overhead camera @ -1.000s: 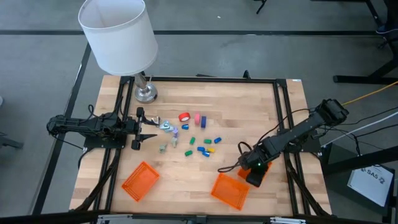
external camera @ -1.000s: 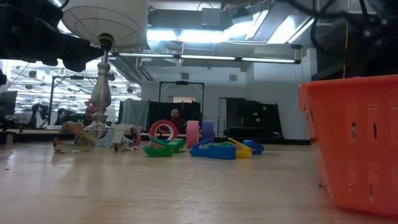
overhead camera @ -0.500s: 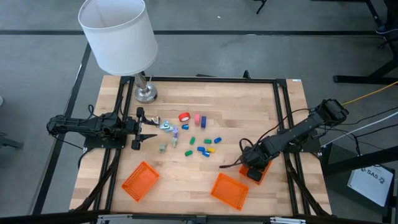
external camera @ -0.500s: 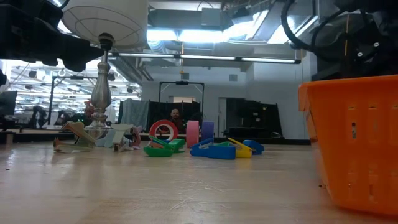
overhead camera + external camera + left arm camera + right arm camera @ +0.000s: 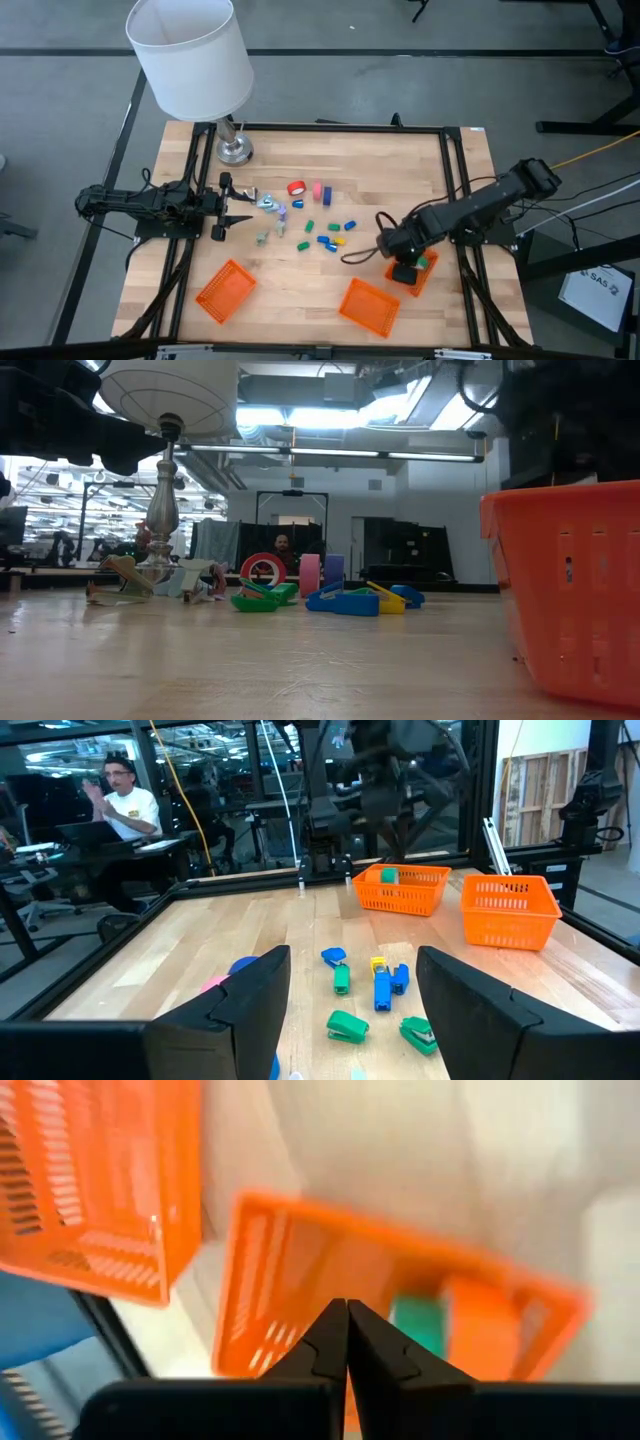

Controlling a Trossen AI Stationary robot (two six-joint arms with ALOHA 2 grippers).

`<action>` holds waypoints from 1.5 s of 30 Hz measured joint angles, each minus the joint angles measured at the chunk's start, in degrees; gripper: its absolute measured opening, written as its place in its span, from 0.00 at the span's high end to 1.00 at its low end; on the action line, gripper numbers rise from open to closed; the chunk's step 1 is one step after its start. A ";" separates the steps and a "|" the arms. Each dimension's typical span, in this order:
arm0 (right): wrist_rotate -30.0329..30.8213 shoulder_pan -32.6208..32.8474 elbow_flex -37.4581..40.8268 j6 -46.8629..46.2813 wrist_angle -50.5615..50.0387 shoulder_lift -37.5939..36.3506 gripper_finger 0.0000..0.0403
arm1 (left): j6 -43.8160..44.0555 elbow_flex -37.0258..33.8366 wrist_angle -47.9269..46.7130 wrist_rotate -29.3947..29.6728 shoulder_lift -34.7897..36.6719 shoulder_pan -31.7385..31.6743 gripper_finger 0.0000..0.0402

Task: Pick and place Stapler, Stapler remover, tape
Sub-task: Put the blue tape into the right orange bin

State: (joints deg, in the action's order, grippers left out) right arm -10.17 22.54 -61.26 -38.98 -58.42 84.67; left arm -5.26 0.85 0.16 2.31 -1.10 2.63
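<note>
With its fingers pressed together on nothing, the right gripper hovers over the orange basket holding what seems a green tape roll; its cable could snag the rim, while tape rolls wait mid-table.

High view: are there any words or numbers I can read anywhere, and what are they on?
"SAS": that is all I can make out, on a white box on the floor right of the table; the rest of its print is too small to read.
Nothing readable on the orange baskets, the lamp or the small pieces.
</note>
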 joint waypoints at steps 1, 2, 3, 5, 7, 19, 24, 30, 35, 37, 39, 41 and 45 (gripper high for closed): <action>0.93 -0.89 -0.84 2.83 0.30 0.00 0.97 | 0.00 0.01 0.00 0.00 -0.01 0.00 0.46; 1.82 -1.83 -1.58 5.71 0.60 -0.01 0.97 | 0.00 0.01 0.00 0.00 -0.02 0.00 0.46; 2.64 -2.89 -2.21 8.65 0.79 -0.01 0.97 | 0.00 0.00 0.00 0.00 -0.02 0.00 0.46; 4.16 -5.14 -3.47 14.12 1.12 0.22 0.97 | 0.00 0.01 0.00 0.00 -0.02 0.00 0.46; 6.09 -7.44 -4.48 19.66 1.94 0.74 0.97 | 0.00 0.00 0.00 0.00 0.00 0.00 0.47; 9.13 -16.66 -6.70 48.42 16.31 6.60 0.80 | 0.00 0.01 0.00 0.00 -0.02 0.00 0.46; 9.13 -18.82 -6.70 57.11 23.22 8.75 0.67 | 0.00 0.01 0.00 0.00 -0.02 0.00 0.46; 9.15 -21.60 -6.70 63.50 30.38 11.08 0.59 | 0.00 0.01 0.00 0.00 -0.01 0.00 0.46; 9.13 -23.91 -6.70 64.96 34.69 13.46 0.58 | 0.00 0.01 0.00 0.00 0.00 0.00 0.46; 9.13 -24.78 -6.68 64.94 35.04 14.04 0.58 | 0.00 0.00 0.00 0.00 -0.01 0.00 0.47; 9.13 -25.62 -6.68 64.94 35.95 14.33 0.59 | 0.00 0.01 0.00 0.00 -0.02 0.00 0.46; 9.13 -26.41 -6.68 64.94 36.73 14.33 0.58 | 0.00 0.01 0.00 -0.01 -0.01 0.00 0.46; 9.11 -28.17 -6.68 64.79 38.96 14.33 0.58 | 0.00 0.01 0.00 0.00 -0.02 0.00 0.46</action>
State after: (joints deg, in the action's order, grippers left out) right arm -1.06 -5.63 -67.94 25.81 -19.46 99.00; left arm -5.26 0.86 0.16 2.31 -1.12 2.63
